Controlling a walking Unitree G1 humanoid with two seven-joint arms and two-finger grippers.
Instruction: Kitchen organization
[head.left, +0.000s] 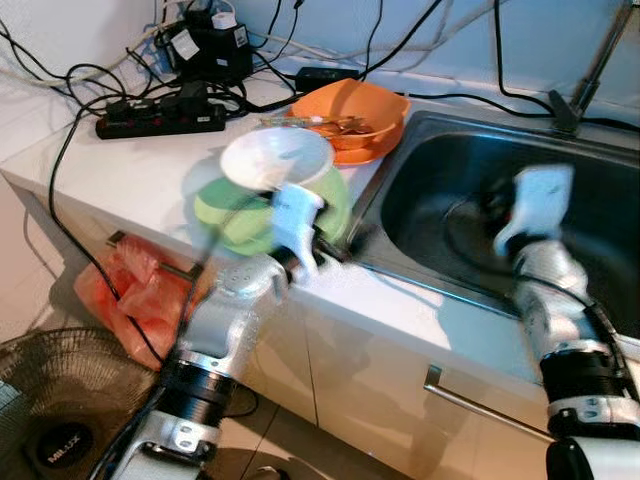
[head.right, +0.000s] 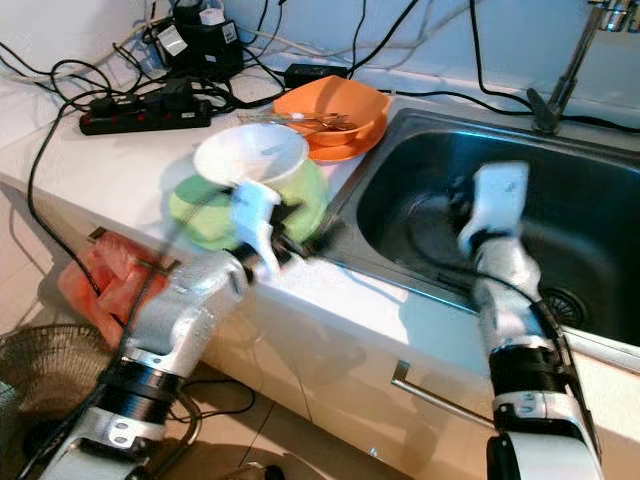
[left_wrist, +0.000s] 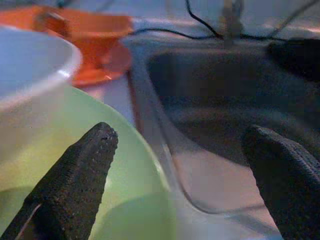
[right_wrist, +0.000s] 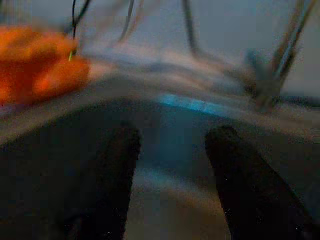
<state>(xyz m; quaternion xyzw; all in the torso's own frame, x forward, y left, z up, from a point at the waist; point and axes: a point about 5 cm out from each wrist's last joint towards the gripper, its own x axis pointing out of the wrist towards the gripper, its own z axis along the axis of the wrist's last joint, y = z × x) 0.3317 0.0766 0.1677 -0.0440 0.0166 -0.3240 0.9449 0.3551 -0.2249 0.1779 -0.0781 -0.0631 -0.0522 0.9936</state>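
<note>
I take the steel sink (head.left: 600, 215) as my landmark. My left gripper (left_wrist: 185, 165) sits at the sink's left rim, right at the edge of the green plate (head.left: 225, 215) that lies on the white desk (head.left: 140, 165) just beside the basin. In the left wrist view its jaws stand wide apart, one finger (left_wrist: 80, 175) in front of the green plate's rim and the other over the sink's edge, and I see nothing held between them. A white bowl (head.left: 275, 158) rests on the green plate, tilted toward the sink.

My right gripper (right_wrist: 170, 180) is above the sink, over the basin floor near the middle. Its jaws are apart with nothing between them, though that wrist picture is blurred and dark. The drain (head.right: 566, 300) shows on the basin floor to the right of that arm.

Behind the green plate, touching the sink's back left corner, stands an orange bowl (head.left: 352, 108) on an orange plate (head.left: 360, 150), with what look like utensils lying in it; I cannot tell which kind. Farther left of the sink, toward the wall, a black power strip (head.left: 160, 118) lies among tangled black cables (head.left: 70, 75). The faucet's base (head.left: 565, 110) rises behind the sink's back rim.

Below the desk, left of the sink, an orange plastic bag (head.left: 135, 290) hangs at the cabinet front, and a fan (head.left: 55, 420) stands on the floor beneath it.
</note>
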